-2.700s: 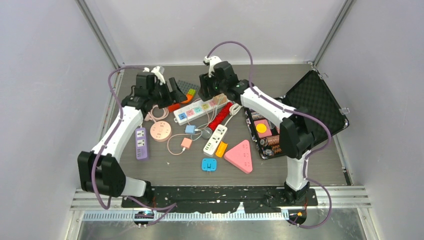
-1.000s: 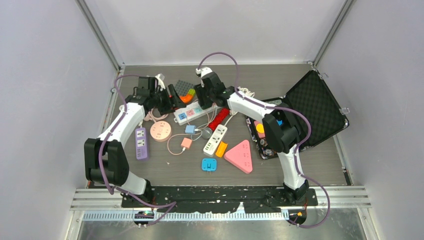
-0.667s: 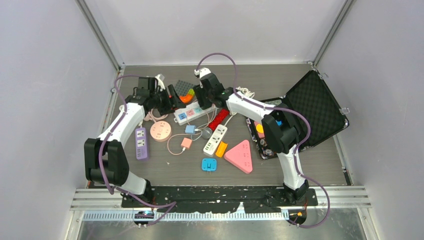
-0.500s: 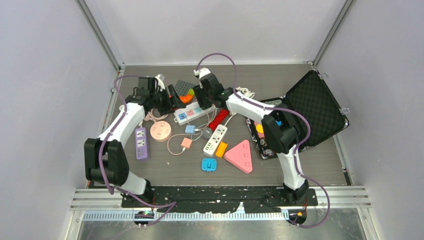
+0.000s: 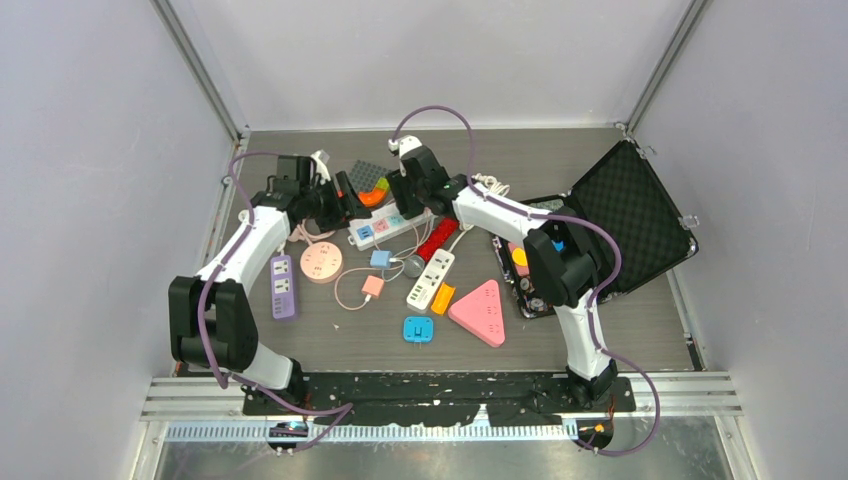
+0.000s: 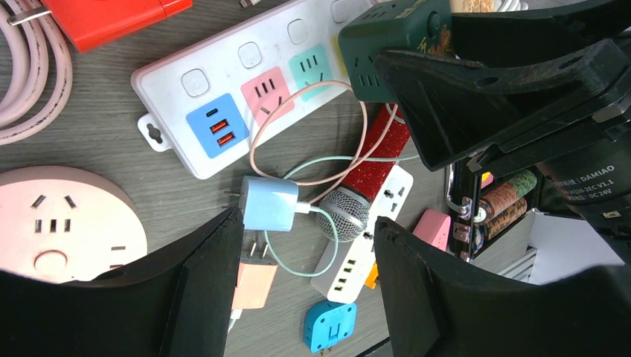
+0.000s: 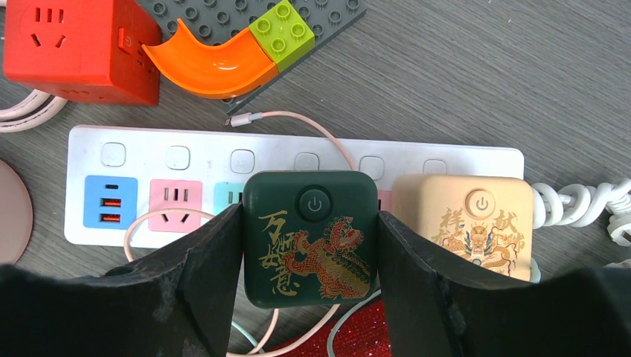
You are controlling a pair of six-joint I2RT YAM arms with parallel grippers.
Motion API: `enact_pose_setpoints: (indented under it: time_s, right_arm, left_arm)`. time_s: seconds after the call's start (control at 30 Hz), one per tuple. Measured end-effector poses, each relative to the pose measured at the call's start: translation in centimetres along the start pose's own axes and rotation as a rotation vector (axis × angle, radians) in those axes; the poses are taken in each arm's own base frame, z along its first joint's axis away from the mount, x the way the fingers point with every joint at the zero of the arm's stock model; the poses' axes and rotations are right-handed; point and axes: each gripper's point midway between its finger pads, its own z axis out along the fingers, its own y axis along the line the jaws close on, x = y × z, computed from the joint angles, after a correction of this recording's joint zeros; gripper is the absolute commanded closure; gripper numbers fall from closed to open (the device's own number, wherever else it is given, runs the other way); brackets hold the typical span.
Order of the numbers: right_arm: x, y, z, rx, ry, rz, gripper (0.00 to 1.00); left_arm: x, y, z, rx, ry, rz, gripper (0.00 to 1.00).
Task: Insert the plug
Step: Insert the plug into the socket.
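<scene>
**Right wrist view.** We are watching the right gripper (image 7: 310,217) grasping the dark green plug (image 7: 309,256), with its two black fingers (image 7: 201,282) pressing on the cube's left and right sides. The plug, which is carrying a gold-and-red dragon and a round power button, is lying over the white power strip (image 7: 461,160). We are unable to tell whether its pins are seated. It is covering most of a yellow socket (image 7: 227,195) and is sitting between the pink socket (image 7: 175,201) on its left and the beige plug (image 7: 465,223) just beside it on its right. The beige plug is resting on the same strip. A thin pink cable (image 7: 238,120) is looping across the strip and passing beneath the green plug. Beyond the strip we are seeing a red cube socket (image 7: 74,44) and an orange curved brick (image 7: 201,67) adjoining a green brick (image 7: 286,26) on a grey baseplate (image 7: 327,15).

**Left wrist view.** The left gripper (image 6: 306,223) is hanging released, its fingers (image 6: 201,297) spread wide and grasping nothing. Between them, down on the table, we are seeing a light blue charger (image 6: 269,202) and the mesh head of a red microphone (image 6: 372,163). A round pink socket (image 6: 59,223) is lying to the left.

**Top view.** Both grippers are hanging over the far part of the table (image 5: 620,330), with the left one near the strip's left end.
</scene>
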Motion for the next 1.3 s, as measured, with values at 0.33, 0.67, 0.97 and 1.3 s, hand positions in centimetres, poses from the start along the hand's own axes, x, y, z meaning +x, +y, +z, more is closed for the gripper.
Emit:
enact_pose_setpoints:
  time_s: [0.33,0.67,0.97,1.3]
  right_arm:
    - [-0.1,-0.2,0.1,-0.033,0.002,-0.009,0.95]
    - [0.2,-0.8,-0.6,-0.040,0.010,-0.025,0.95]
    - [0.2,-1.1,-0.4,-0.044,0.000,-0.026,0.95]
    - [0.1,-0.6,-0.3,-0.080,-0.009,-0.021,0.95]
  left_arm:
    - [0.1,0.1,0.0,-0.003,0.004,0.002,0.36]
    - [0.4,0.5,0.0,-0.020,0.012,0.009,0.36]
    - [0.4,0.6,0.1,-0.021,0.016,0.009,0.37]
    - [0.5,0.7,0.2,-0.023,0.020,0.007,0.37]
